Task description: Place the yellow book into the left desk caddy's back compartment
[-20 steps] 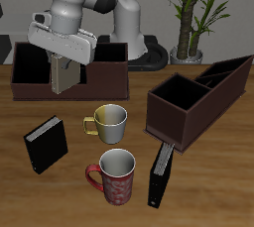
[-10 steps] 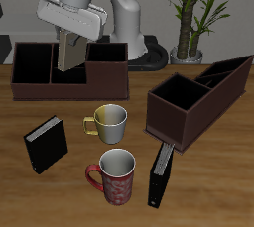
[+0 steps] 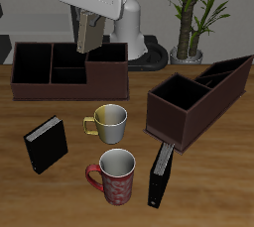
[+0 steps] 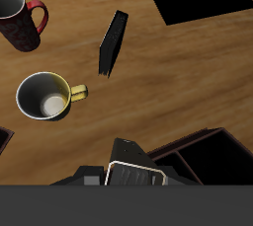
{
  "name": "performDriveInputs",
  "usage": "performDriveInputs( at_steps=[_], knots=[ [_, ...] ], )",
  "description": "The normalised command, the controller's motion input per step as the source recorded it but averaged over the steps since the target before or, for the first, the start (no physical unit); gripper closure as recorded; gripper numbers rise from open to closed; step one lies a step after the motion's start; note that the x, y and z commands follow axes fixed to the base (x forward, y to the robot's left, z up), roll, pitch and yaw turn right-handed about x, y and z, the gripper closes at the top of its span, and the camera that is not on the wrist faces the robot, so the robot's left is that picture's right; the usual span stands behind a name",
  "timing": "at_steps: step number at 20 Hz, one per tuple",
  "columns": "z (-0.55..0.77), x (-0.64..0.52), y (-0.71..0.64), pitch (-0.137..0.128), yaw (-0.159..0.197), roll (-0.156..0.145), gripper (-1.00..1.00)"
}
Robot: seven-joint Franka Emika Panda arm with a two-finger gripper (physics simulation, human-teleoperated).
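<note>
High above the far end of the table, over the squarely set brown caddy (image 3: 67, 68), my claw (image 3: 89, 31) is clamped on the yellow book (image 3: 87, 33), which hangs edge-down between my fingers with its tan-grey cover facing the front camera. In my own view the book's pale page edges (image 4: 133, 175) show as a light rounded rectangle right beneath me, with the dark caddy's dividers (image 4: 203, 151) just beside it. The left desk caddy (image 3: 198, 100), the diagonal brown box with one corner toward the table's front edge, sits well apart from me across the table; its back compartment (image 3: 232, 71) is the dark end section farthest from the front camera, near the potted plant (image 3: 198, 13). On the wood between the two caddies stands a pale mug with a yellow handle (image 3: 107, 122), and nearer the front edge a red patterned mug (image 3: 114, 175). A black book (image 3: 46, 144) stands upright on the table near the front, beside the mugs, and a second black book (image 3: 160, 171) stands on its edge just in front of the diagonal caddy's near corner. From my wrist I also see both mugs (image 4: 43, 96) and the black book (image 4: 113, 42) beside them.
</note>
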Motion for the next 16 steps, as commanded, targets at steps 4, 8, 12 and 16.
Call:
performDriveInputs(
  at_steps=[4,8,12,16],
  knots=[
    [0.26,-0.35,0.73,-0.039,0.026,0.072,1.00],
    [0.03,-0.06,0.41,0.017,-0.038,0.008,1.00],
    [-0.08,-0.03,0.40,0.011,-0.049,0.008,1.00],
    [-0.02,-0.10,0.54,0.015,-0.053,0.045,1.00]
  ],
)
